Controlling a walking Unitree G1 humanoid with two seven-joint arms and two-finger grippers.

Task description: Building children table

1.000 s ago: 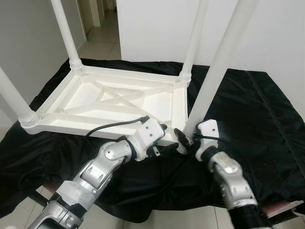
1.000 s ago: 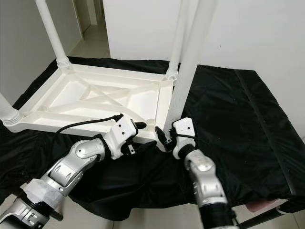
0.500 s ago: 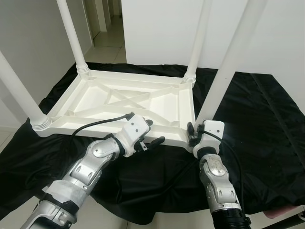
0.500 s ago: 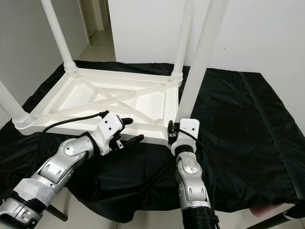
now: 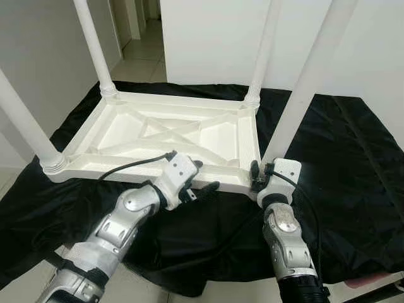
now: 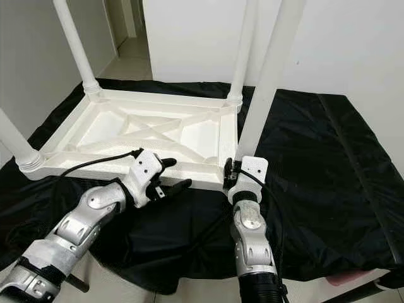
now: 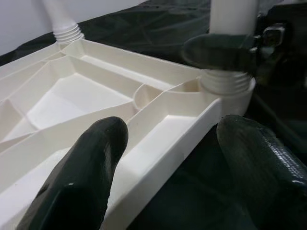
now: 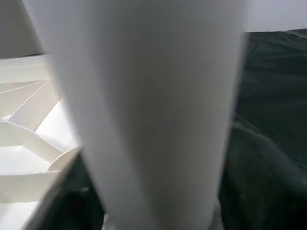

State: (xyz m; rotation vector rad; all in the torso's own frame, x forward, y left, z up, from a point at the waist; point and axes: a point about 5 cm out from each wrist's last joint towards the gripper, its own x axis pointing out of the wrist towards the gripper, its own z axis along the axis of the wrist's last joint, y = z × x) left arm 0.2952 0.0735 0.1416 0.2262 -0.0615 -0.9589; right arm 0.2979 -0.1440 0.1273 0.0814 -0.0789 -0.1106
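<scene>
Assembly looks nearly complete: the white table top (image 5: 170, 136) lies upside down on the black cloth (image 5: 341, 158) with four legs standing in its corner sockets, the near-right leg (image 5: 297, 101) apparently the last being seated. Right gripper (image 5: 255, 178) is clamped around that leg just above its socket. Left gripper (image 5: 199, 180), fingers (image 7: 81, 172) spread and holding nothing, straddles the top's near rim beside that corner.
</scene>
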